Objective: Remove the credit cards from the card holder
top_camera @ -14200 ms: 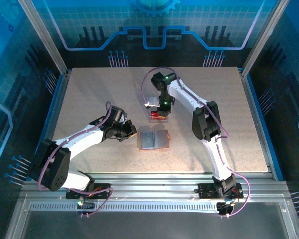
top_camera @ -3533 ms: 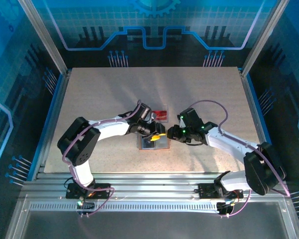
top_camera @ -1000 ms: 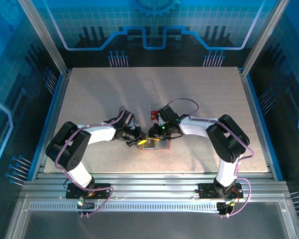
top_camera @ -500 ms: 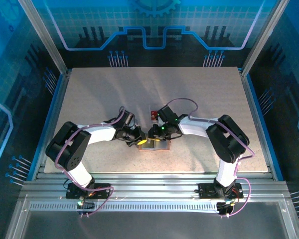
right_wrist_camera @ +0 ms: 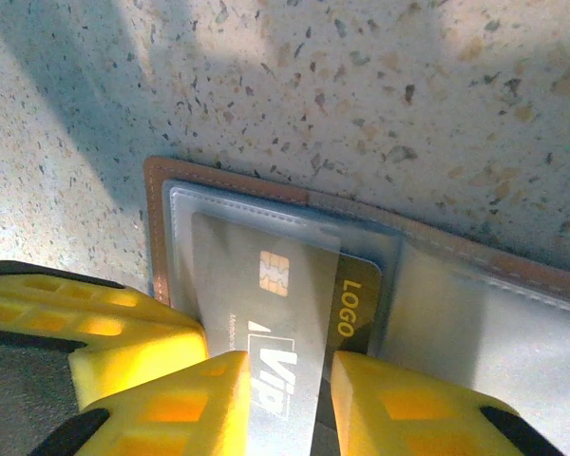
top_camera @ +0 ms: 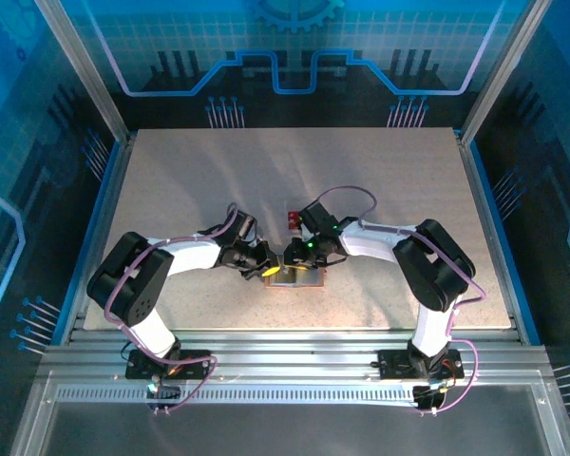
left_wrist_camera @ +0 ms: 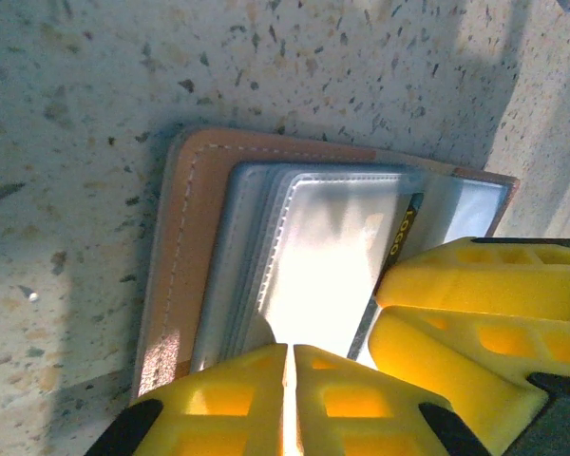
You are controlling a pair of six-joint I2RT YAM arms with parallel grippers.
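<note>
L pincer shut | R pincer ajar | arms bent inward

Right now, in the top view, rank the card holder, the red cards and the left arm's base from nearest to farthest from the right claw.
1. card holder, directly under the right claw.
2. red cards, a short way behind it, toward the back.
3. left arm's base, far off at the near left.
</note>
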